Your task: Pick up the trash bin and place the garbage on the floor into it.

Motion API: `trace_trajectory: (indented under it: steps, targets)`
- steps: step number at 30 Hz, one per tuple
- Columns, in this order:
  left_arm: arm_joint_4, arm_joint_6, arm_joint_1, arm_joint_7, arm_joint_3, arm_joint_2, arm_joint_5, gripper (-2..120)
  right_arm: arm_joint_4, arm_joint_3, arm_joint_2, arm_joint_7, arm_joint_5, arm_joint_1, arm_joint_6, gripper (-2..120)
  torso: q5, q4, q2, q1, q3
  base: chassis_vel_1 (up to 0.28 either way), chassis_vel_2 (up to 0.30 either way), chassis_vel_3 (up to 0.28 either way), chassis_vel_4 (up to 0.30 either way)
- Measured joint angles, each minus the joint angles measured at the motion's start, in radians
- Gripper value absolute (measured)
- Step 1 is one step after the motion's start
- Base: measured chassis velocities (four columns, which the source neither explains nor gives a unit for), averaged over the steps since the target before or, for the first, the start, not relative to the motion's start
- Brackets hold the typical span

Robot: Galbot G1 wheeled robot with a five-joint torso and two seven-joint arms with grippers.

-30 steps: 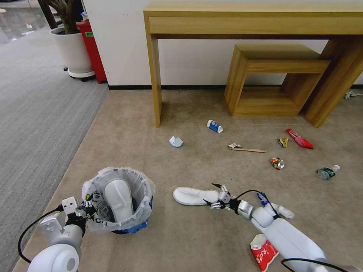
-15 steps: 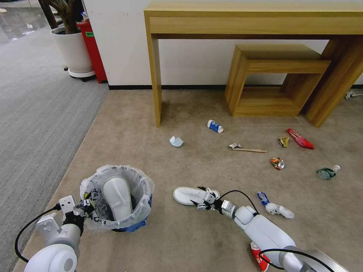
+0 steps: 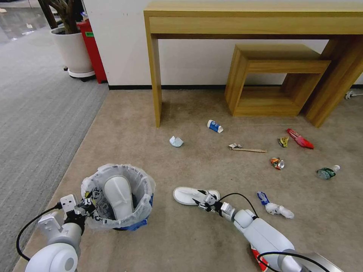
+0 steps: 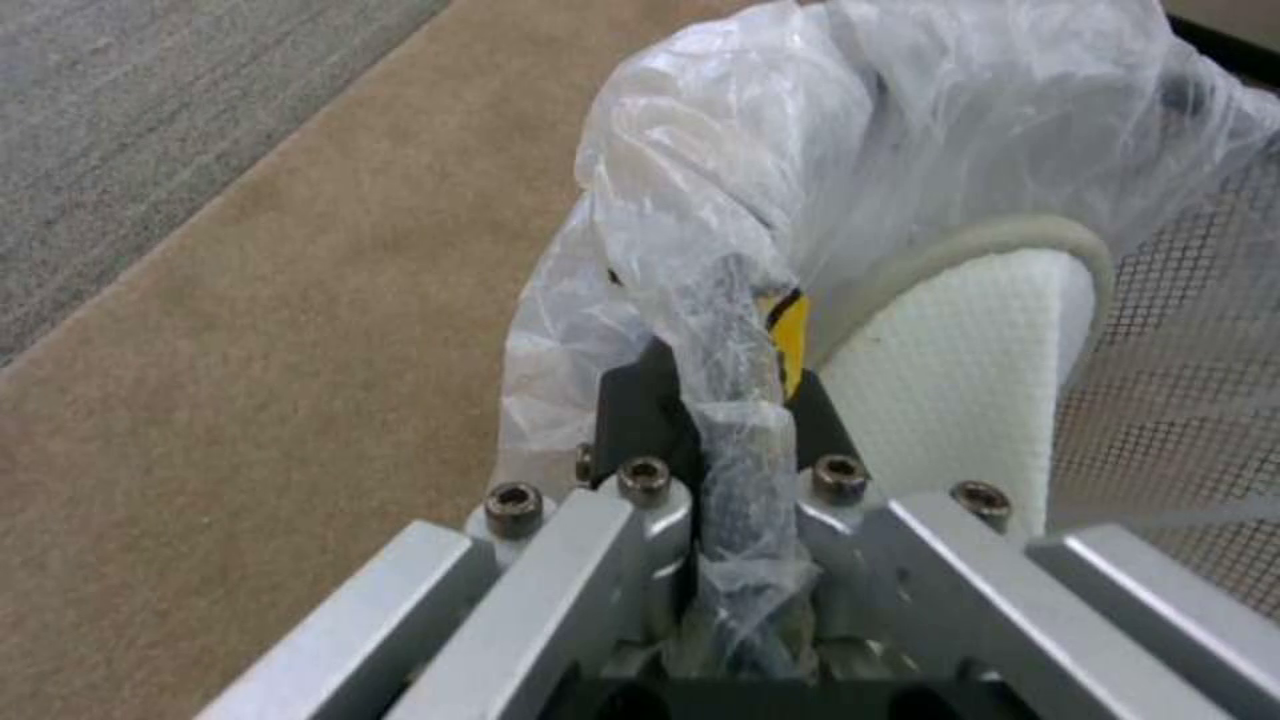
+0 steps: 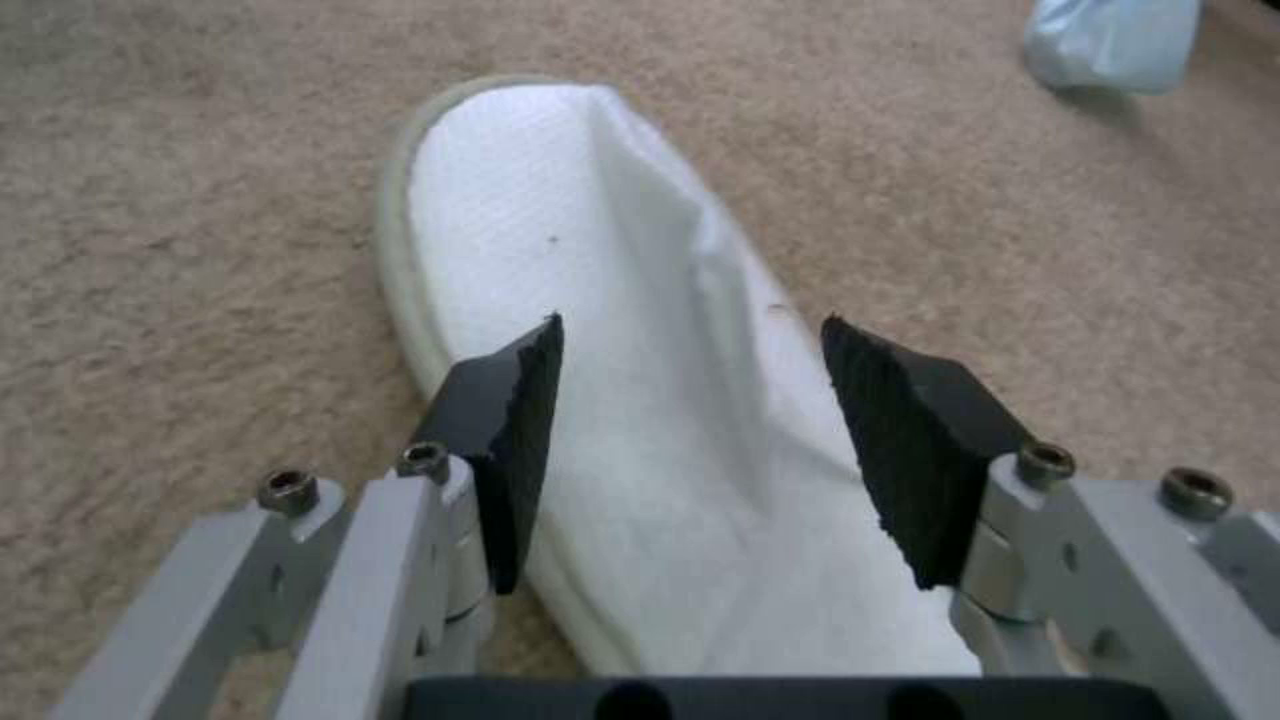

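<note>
The trash bin (image 3: pixel 140 206), blue with a white bag over its rim, hangs just above the beige floor (image 3: pixel 151 241) at the near left. My left gripper (image 3: pixel 87 206) is shut on its bagged rim (image 4: pixel 734 300). One white slipper (image 3: pixel 119 196) stands inside it. A second slipper (image 3: pixel 189 195) lies flat to the right, and my open right gripper (image 3: pixel 206 198) straddles it, pads (image 5: pixel 514 440) on either side of the slipper (image 5: pixel 627 300). Further garbage lies beyond: crumpled paper (image 3: pixel 176 141), cup (image 3: pixel 214 126), stick (image 3: pixel 247 149), can (image 3: pixel 277 163), wrappers (image 3: pixel 300 138), bottle (image 3: pixel 327 172).
A wooden desk (image 3: pixel 249 19) and a low wooden stool (image 3: pixel 272 79) stand at the back wall. A white planter (image 3: pixel 73 53) and a red bin (image 3: pixel 92 49) are at the far left by the grey carpet (image 3: pixel 34 113). A red-white carton (image 3: pixel 259 258) lies beneath my right arm.
My right gripper has moved left and down from beside the slipper's end to straddling it. The bin in my left gripper has shifted slightly.
</note>
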Motion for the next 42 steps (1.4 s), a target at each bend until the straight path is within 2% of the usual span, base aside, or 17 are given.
trace_trajectory:
  steps: [5, 12, 15, 16, 19, 20, 21, 28, 32, 34, 36, 37, 39, 40, 42]
  targets:
    - [0.012, -0.004, -0.008, 0.003, 0.003, -0.002, 0.001, 3, -0.004, -0.012, 0.010, 0.013, -0.001, 0.003, -0.008, 52, 0.0000, 0.0000, 0.000, 0.000, 0.000, 0.000, 0.000, 0.000, 0.000]
    - [0.024, -0.010, -0.012, 0.008, 0.007, -0.002, 0.004, 3, -0.009, -0.013, 0.018, 0.021, 0.000, 0.005, -0.013, 39, -0.0001, -0.0001, 0.000, 0.000, 0.000, 0.000, 0.000, 0.000, 0.000]
    - [0.030, -0.015, -0.012, 0.010, 0.007, -0.002, 0.008, 3, -0.015, -0.013, 0.026, 0.025, 0.000, 0.009, -0.017, 22, -0.0001, 0.0000, 0.000, 0.000, 0.000, 0.000, 0.000, 0.000, 0.000]
    - [0.030, -0.015, -0.012, 0.010, 0.007, -0.002, 0.008, 3, -0.015, -0.013, 0.026, 0.025, 0.000, 0.009, -0.017, 22, -0.0001, 0.0000, 0.000, 0.000, 0.000, 0.000, 0.000, 0.000, 0.000]
    - [0.031, -0.017, -0.011, 0.011, 0.003, 0.002, 0.008, 3, -0.016, -0.013, 0.029, 0.030, 0.000, 0.014, -0.021, 5, -0.0001, 0.0000, 0.000, 0.000, 0.000, 0.000, 0.000, 0.000, 0.000]
    - [0.031, -0.017, -0.011, 0.011, 0.003, 0.002, 0.008, 3, -0.016, -0.013, 0.029, 0.030, 0.000, 0.014, -0.021, 5, -0.0001, 0.0000, 0.000, 0.000, 0.000, 0.000, 0.000, 0.000, 0.000]
    - [0.032, -0.017, -0.011, 0.011, 0.003, 0.002, 0.008, 3, -0.016, -0.014, 0.029, 0.030, 0.001, 0.014, -0.021, 0, -0.0001, 0.0001, 0.000, 0.000, 0.000, 0.000, 0.000, 0.000, 0.000]
    - [0.038, -0.018, -0.019, 0.012, 0.003, 0.002, 0.009, 3, 0.009, -0.005, 0.019, 0.030, 0.028, 0.003, -0.009, 0, 0.0000, 0.0000, 0.000, 0.000, 0.000, 0.000, 0.000, 0.000, 0.000]
    - [0.045, -0.018, -0.021, 0.012, 0.003, 0.003, 0.010, 3, 0.053, 0.013, 0.005, 0.021, 0.064, -0.015, 0.010, 0, 0.0000, -0.0001, 0.000, 0.000, 0.000, 0.000, 0.000, 0.000, 0.000]
    - [0.052, -0.018, -0.023, 0.012, 0.003, 0.005, 0.011, 3, 0.138, 0.035, -0.021, 0.015, 0.108, -0.041, 0.026, 0, -0.0001, 0.0001, 0.000, 0.000, 0.000, 0.000, 0.000, 0.000, 0.000]
    - [0.053, -0.018, -0.023, 0.012, 0.003, 0.005, 0.011, 3, 0.164, 0.038, -0.029, 0.014, 0.122, -0.049, 0.027, 0, 0.0000, 0.0001, 0.000, 0.000, 0.000, 0.000, 0.000, 0.000, 0.000]
    - [0.055, -0.018, -0.024, 0.011, 0.004, 0.006, 0.012, 3, 0.258, 0.052, -0.061, 0.014, 0.167, -0.077, 0.024, 0, 0.0002, 0.0000, 0.000, 0.000, 0.000, 0.000, 0.000, 0.000, 0.000]
    - [0.055, -0.018, -0.024, 0.011, 0.005, 0.006, 0.012, 3, 0.287, 0.057, -0.071, 0.014, 0.180, -0.085, 0.023, 0, 0.0001, 0.0001, 0.000, 0.000, 0.000, 0.000, 0.000, 0.000, 0.000]
    - [0.055, -0.017, -0.024, 0.011, 0.008, 0.007, 0.012, 3, 0.385, 0.072, -0.108, 0.016, 0.215, -0.117, 0.016, 0, 0.0000, 0.0001, 0.000, 0.000, 0.000, 0.000, 0.000, 0.000, 0.000]
    - [0.055, -0.016, -0.024, 0.011, 0.009, 0.008, 0.012, 3, 0.430, 0.080, -0.125, 0.016, 0.229, -0.131, 0.014, 0, 0.0002, -0.0002, 0.000, 0.000, 0.000, 0.000, 0.000, 0.000, 0.000]
